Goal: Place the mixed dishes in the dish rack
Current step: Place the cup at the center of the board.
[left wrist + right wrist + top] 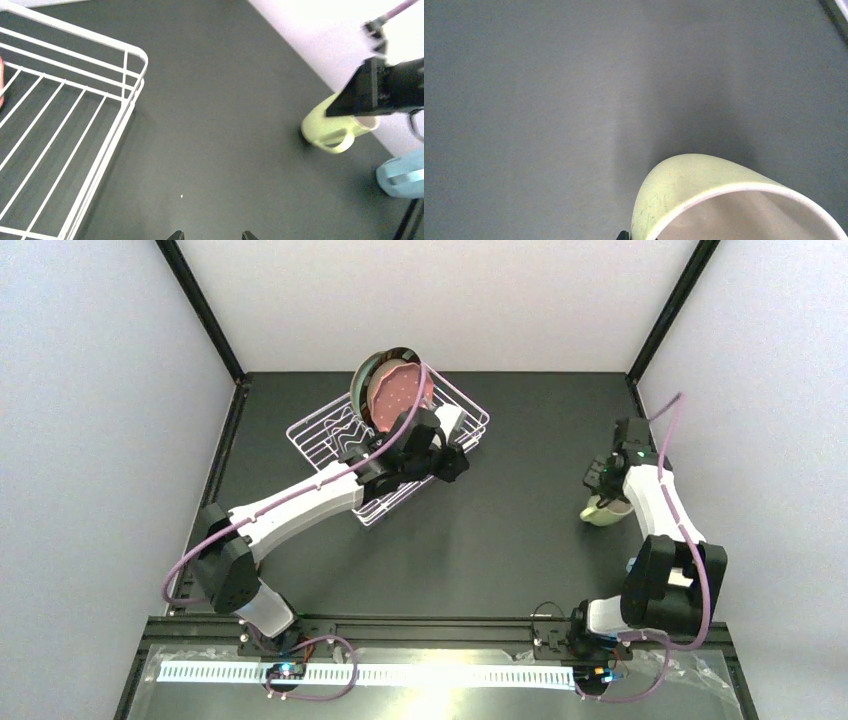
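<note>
You have the right fingers (357,95) clamped on the rim of the pale green mug (325,127), tilted on the tabletop (500,540) at frame right, well apart from the dish rack (330,425), so it may pivot loose in transit; left fingers (176,235) stand apart.

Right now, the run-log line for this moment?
left tool: open, at dish rack; right tool: shut on pale green mug; racked: several dishes

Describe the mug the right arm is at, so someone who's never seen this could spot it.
Look at the dark table's right side, away from the white dish rack. There, at the right gripper, is the pale green mug; its neighbour is a light blue mug.
</note>
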Tool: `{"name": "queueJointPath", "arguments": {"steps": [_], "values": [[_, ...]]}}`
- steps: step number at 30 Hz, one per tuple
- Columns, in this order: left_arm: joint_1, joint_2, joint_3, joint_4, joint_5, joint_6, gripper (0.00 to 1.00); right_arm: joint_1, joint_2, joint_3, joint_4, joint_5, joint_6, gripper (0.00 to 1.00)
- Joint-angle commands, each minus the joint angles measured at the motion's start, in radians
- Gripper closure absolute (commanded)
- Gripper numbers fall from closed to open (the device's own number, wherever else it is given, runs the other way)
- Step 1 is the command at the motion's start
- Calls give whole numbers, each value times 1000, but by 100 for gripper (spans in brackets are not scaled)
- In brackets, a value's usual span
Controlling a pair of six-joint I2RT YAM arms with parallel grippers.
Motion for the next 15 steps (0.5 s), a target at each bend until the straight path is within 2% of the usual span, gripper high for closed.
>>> {"name": "queueJointPath", "arguments": {"steps": [1,8,15], "values": [[-4,25,108,-104,44,16,35,127,10,71,17,-43,-123,100],[15,67,222,-243,80,32,35,344,27,113,29,-55,-214,100],[67,68,247,-325,117,-6,35,512,34,141,30,-57,-292,100]]}}
